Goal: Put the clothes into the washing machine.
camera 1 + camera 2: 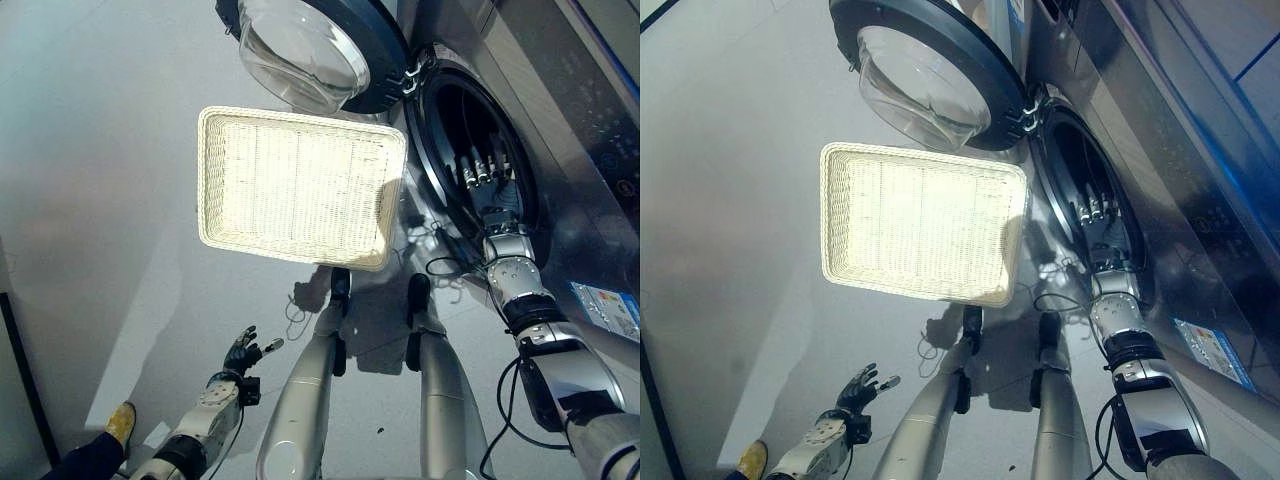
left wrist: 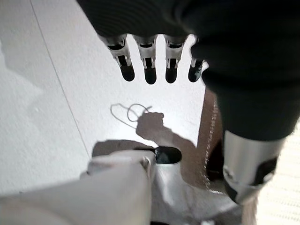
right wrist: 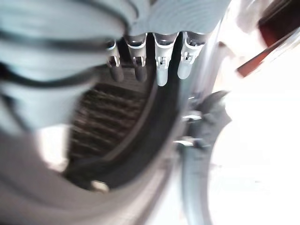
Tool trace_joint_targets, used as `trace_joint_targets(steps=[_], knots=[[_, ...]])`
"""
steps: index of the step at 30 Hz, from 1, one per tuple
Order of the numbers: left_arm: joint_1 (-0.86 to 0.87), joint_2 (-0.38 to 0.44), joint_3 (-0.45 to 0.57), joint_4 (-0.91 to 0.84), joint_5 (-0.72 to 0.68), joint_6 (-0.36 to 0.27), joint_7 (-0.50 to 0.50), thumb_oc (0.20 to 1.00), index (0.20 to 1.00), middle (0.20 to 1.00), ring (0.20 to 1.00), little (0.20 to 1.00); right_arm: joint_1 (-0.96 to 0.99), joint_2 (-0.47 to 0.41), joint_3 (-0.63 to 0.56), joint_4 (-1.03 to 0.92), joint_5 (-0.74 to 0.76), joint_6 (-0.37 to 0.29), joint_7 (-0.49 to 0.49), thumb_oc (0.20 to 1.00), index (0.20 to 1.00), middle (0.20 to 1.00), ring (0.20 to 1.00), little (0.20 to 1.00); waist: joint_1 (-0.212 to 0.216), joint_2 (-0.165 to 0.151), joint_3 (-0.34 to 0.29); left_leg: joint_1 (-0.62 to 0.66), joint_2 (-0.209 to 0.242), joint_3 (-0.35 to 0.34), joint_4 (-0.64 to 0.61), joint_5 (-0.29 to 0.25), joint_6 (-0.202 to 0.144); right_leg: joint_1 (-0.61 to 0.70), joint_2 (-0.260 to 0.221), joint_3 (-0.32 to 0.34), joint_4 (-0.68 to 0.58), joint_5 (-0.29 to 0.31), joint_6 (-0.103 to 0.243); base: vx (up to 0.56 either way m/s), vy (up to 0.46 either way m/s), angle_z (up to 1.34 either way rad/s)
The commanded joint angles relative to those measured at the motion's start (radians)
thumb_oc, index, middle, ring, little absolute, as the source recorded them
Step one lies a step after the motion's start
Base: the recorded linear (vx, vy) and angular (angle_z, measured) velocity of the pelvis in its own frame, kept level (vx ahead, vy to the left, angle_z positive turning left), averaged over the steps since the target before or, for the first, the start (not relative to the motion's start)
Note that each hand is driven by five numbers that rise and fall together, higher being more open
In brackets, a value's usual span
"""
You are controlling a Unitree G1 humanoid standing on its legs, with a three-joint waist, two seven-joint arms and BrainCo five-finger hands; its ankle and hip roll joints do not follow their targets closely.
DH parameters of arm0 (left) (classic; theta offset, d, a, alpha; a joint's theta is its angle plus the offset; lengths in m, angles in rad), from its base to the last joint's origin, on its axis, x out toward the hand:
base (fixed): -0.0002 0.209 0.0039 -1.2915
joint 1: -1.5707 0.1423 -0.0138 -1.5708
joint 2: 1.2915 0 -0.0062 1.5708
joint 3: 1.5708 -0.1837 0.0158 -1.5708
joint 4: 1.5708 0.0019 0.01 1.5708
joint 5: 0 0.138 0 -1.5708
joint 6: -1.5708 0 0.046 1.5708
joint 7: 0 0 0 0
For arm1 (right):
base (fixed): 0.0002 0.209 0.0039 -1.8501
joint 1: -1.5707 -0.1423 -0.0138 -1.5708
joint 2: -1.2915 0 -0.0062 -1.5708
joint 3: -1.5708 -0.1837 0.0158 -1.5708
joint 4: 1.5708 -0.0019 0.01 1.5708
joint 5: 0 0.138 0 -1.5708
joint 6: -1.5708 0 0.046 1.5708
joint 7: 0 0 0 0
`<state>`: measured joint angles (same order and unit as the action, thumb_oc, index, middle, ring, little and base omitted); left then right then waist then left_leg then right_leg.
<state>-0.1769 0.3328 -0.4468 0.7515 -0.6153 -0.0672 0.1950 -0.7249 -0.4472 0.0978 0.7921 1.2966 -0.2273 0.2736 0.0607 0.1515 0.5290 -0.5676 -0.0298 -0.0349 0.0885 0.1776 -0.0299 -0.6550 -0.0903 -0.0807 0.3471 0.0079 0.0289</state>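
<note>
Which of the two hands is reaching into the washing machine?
The right hand: its straight fingers are inside the washing machine opening. The left hand hangs open over the floor, away from it.

Head stereo pair looking down, sharing basket (image 1: 300, 190) — wrist cameras close along fingers

My basket (image 1: 300, 190) sits centre frame, the washing machine (image 1: 560, 110) at right, its open door (image 1: 320, 50) above the basket.

arms: silver-grey | robot hand (image 1: 487, 170): silver fingers, dark tips | wrist cover: dark ribbed
</note>
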Motion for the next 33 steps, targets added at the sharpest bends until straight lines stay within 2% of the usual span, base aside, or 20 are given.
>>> trace_joint_targets(steps=[1, 2, 4, 5, 6, 7, 8, 10, 12, 13, 16, 17, 19, 22, 25, 28, 29, 33], knots=[[0.012, 0.004, 0.068, 0.064, 0.046, -0.025, -0.009, 1.0, 1.0, 1.0, 1.0, 1.0, 0.068, 0.003, 0.077, -0.042, -0.207, 0.016, 0.032, 1.0, 1.0, 1.0, 1.0, 1.0, -0.005, -0.039, -0.009, 0.026, -0.055, 0.037, 0.077, -0.078, 0.009, 0.064, 0.043, -0.056, -0.081, 0.049, 0.013, -0.03, 0.049, 0.11], [0.011, 0.004, 0.069, 0.065, 0.046, -0.025, -0.009, 1.0, 1.0, 1.0, 1.0, 1.0, 0.067, 0.003, 0.077, -0.042, -0.207, 0.017, 0.032, 1.0, 1.0, 1.0, 1.0, 1.0, -0.005, -0.039, -0.009, 0.026, -0.055, 0.037, 0.076, -0.077, 0.009, 0.064, 0.044, -0.056, -0.083, 0.051, 0.013, -0.03, 0.04, 0.1], [0.005, -0.007, 0.088, 0.107, 0.073, -0.022, -0.013, 1.0, 1.0, 1.0, 1.0, 1.0, 0.115, 0.033, 0.116, -0.002, -0.397, -0.024, -0.067, 1.0, 1.0, 1.0, 1.0, 1.0, -0.006, -0.056, -0.009, 0.063, -0.056, 0.031, 0.082, -0.088, 0.011, 0.104, 0.041, -0.056, -0.094, 0.052, 0.017, -0.03, 0.06, 0.12], [0.006, -0.007, 0.088, 0.107, 0.073, -0.022, -0.013, 1.0, 1.0, 1.0, 1.0, 1.0, 0.116, 0.034, 0.117, -0.003, -0.4, -0.023, -0.069, 1.0, 1.0, 1.0, 1.0, 1.0, -0.007, -0.057, -0.009, 0.064, -0.056, 0.031, 0.082, -0.088, 0.011, 0.105, 0.041, -0.056, -0.095, 0.052, 0.017, -0.04, 0.112, 0.09], [0.0, -0.016, 0.098, 0.139, 0.091, -0.018, -0.012, 1.0, 1.0, 1.0, 1.0, 1.0, 0.142, 0.048, 0.144, 0.037, -0.575, -0.098, -0.203, 1.0, 1.0, 1.0, 1.0, 1.0, -0.008, -0.07, -0.009, 0.102, -0.056, 0.029, 0.08, -0.096, 0.013, 0.145, 0.037, -0.055, -0.112, 0.058, 0.022, -0.03, 0.078, 0.04], [0.0, -0.018, 0.1, 0.144, 0.091, -0.017, -0.012, 1.0, 1.0, 1.0, 1.0, 1.0, 0.148, 0.052, 0.146, 0.044, -0.631, -0.122, -0.235, 1.0, 1.0, 1.0, 1.0, 1.0, -0.008, -0.072, -0.009, 0.11, -0.056, 0.028, 0.078, -0.097, 0.013, 0.153, 0.036, -0.054, -0.117, 0.06, 0.024, -0.05, 0.137, 0.01], [0.001, -0.024, 0.107, 0.161, 0.104, -0.019, -0.012, 1.0, 1.0, 1.0, 1.0, 1.0, 0.167, 0.06, 0.165, 0.054, -0.742, -0.165, -0.342, 1.0, 1.0, 1.0, 1.0, 1.0, -0.01, -0.08, -0.009, 0.134, -0.057, 0.027, 0.075, -0.102, 0.013, 0.177, 0.03, -0.051, -0.132, 0.068, 0.03, -0.03, 0.088, 0.03], [0.006, -0.034, 0.12, 0.206, 0.124, -0.034, -0.022, 1.0, 1.0, 1.0, 1.0, 1.0, 0.21, 0.09, 0.179, 0.082, -0.838, -0.146, -0.421, 1.0, 1.0, 1.0, 1.0, 1.0, -0.012, -0.092, -0.009, 0.186, -0.057, 0.025, 0.072, -0.119, 0.014, 0.228, 0.024, -0.044, -0.144, 0.067, 0.036, -0.01, 0.094, 0.05], [0.001, -0.036, 0.133, 0.236, 0.142, -0.045, -0.04, 1.0, 1.0, 1.0, 1.0, 1.0, 0.247, 0.104, 0.187, 0.123, -0.88, -0.142, -0.449, 1.0, 1.0, 1.0, 1.0, 1.0, -0.016, -0.104, -0.009, 0.22, -0.059, 0.026, 0.064, -0.124, 0.015, 0.262, 0.016, -0.038, -0.164, 0.078, 0.042, -0.02, 0.064, 0.02], [0.0, -0.039, 0.137, 0.256, 0.161, -0.06, -0.063, 1.0, 1.0, 1.0, 1.0, 1.0, 0.286, 0.113, 0.193, 0.158, -0.923, -0.151, -0.457, 1.0, 1.0, 1.0, 1.0, 1.0, -0.019, -0.113, -0.009, 0.25, -0.059, 0.029, 0.06, -0.132, 0.016, 0.289, 0.01, -0.031, -0.174, 0.084, 0.049, -0.03, 0.048, 0.03], [0.021, -0.038, 0.148, 0.269, 0.194, -0.089, -0.16, 1.0, 1.0, 1.0, 1.0, 1.0, 0.407, 0.115, 0.181, 0.215, -0.919, -0.106, -0.442, 1.0, 1.0, 1.0, 1.0, 1.0, -0.03, -0.138, -0.046, 0.325, -0.059, 0.038, 0.032, -0.148, 0.016, 0.363, -0.005, -0.017, -0.224, 0.103, 0.068, 0.0, 0.056, 0.07], [0.022, -0.038, 0.148, 0.269, 0.194, -0.089, -0.16, 1.0, 1.0, 1.0, 1.0, 1.0, 0.408, 0.115, 0.181, 0.215, -0.919, -0.106, -0.442, 1.0, 1.0, 1.0, 1.0, 1.0, -0.03, -0.138, -0.046, 0.326, -0.059, 0.038, 0.031, -0.148, 0.016, 0.364, -0.005, -0.017, -0.225, 0.103, 0.068, 0.06, 0.083, 0.04], [0.05, -0.037, 0.153, 0.3, 0.221, -0.099, -0.238, 1.0, 1.0, 1.0, 1.0, 1.0, 0.493, 0.125, 0.15, 0.291, -0.96, -0.066, -0.395, 1.0, 1.0, 1.0, 1.0, 1.0, -0.049, -0.158, -0.102, 0.395, -0.055, 0.048, -0.001, -0.158, 0.013, 0.429, -0.007, -0.007, -0.268, 0.114, 0.081, 0.1, 0.088, -0.06], [0.06, -0.039, 0.158, 0.333, 0.264, -0.09, -0.251, 1.0, 1.0, 1.0, 1.0, 1.0, 0.542, 0.132, 0.133, 0.334, -1.006, -0.048, -0.366, 1.0, 1.0, 1.0, 1.0, 1.0, -0.062, -0.17, -0.142, 0.448, -0.05, 0.059, -0.029, -0.163, 0.012, 0.48, -0.002, 0.003, -0.296, 0.117, 0.087, 0.08, 0.035, -0.14], [0.065, -0.046, 0.166, 0.376, 0.277, -0.082, -0.274, 1.0, 1.0, 1.0, 1.0, 1.0, 0.601, 0.142, 0.122, 0.379, -1.071, -0.015, -0.315, 1.0, 1.0, 1.0, 1.0, 1.0, -0.079, -0.18, -0.217, 0.527, -0.04, 0.069, -0.083, -0.162, 0.013, 0.548, 0.013, 0.021, -0.321, 0.111, 0.089, 0.14, 0.006, -0.13], [0.067, -0.054, 0.177, 0.388, 0.263, -0.072, -0.287, 1.0, 1.0, 1.0, 1.0, 1.0, 0.623, 0.153, 0.13, 0.385, -1.12, -0.004, -0.289, 1.0, 1.0, 1.0, 1.0, 1.0, -0.084, -0.181, -0.257, 0.561, -0.034, 0.075, -0.112, -0.159, 0.014, 0.579, 0.02, 0.024, -0.328, 0.102, 0.087, 0.11, -0.038, -0.18], [0.067, -0.064, 0.182, 0.402, 0.259, -0.055, -0.299, 1.0, 1.0, 1.0, 1.0, 1.0, 0.638, 0.166, 0.15, 0.396, -1.152, 0.019, -0.276, 1.0, 1.0, 1.0, 1.0, 1.0, -0.084, -0.182, -0.303, 0.594, -0.029, 0.078, -0.146, -0.153, 0.015, 0.611, 0.029, 0.023, -0.335, 0.09, 0.084, 0.17, -0.087, -0.15], [0.072, -0.084, 0.186, 0.436, 0.286, -0.032, -0.318, 1.0, 1.0, 1.0, 1.0, 1.0, 0.637, 0.186, 0.169, 0.4, -1.168, 0.068, -0.28, 1.0, 1.0, 1.0, 1.0, 1.0, -0.08, -0.185, -0.36, 0.627, -0.031, 0.071, -0.153, -0.163, 0.019, 0.652, 0.036, 0.025, -0.35, 0.079, 0.077, 0.11, -0.07, 0.01]])
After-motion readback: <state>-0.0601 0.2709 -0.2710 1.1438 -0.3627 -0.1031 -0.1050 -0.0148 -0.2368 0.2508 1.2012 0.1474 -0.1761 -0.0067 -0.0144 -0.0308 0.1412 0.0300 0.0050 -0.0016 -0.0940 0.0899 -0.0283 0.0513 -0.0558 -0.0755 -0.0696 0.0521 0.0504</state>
